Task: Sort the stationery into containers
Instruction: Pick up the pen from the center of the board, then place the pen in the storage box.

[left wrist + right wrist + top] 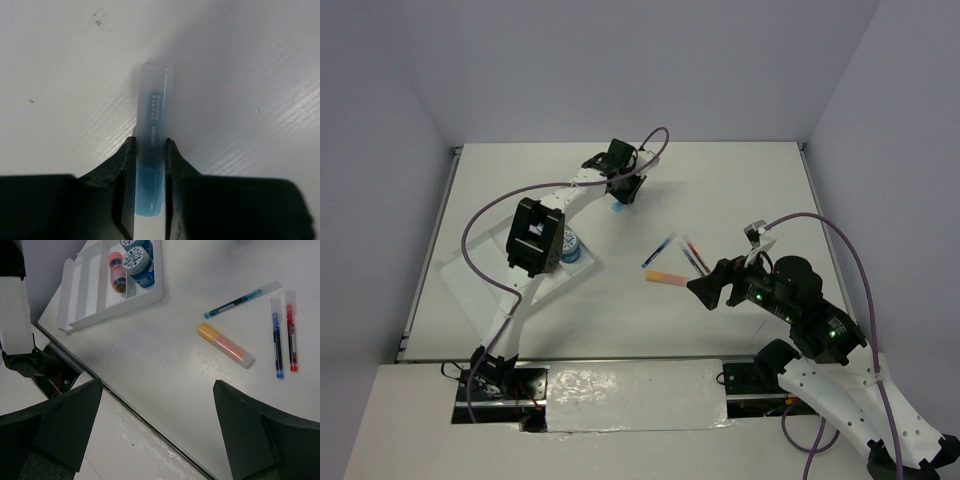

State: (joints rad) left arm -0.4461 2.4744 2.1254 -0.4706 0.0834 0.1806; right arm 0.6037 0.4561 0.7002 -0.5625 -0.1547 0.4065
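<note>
My left gripper [150, 150] is shut on a light-blue flat bar [152, 110], which points away from the fingers toward the white table. In the top view this gripper [622, 190] is at the far middle, with the bar [618, 210] showing under it. The translucent-white tray [95, 300] holds a pink cylinder [117, 275] and blue rolls [136, 261]. An orange bar [225, 345], a teal pen [240, 300], a blue pen [276, 337] and a red pen [291, 335] lie on the table. My right gripper [157, 390] is open and empty, hovering near the orange bar [665, 277].
The tray [460, 270] sits at the left, partly under my left arm. The table's near edge and a taped strip [635, 395] run between the arm bases. Grey walls enclose the table on three sides.
</note>
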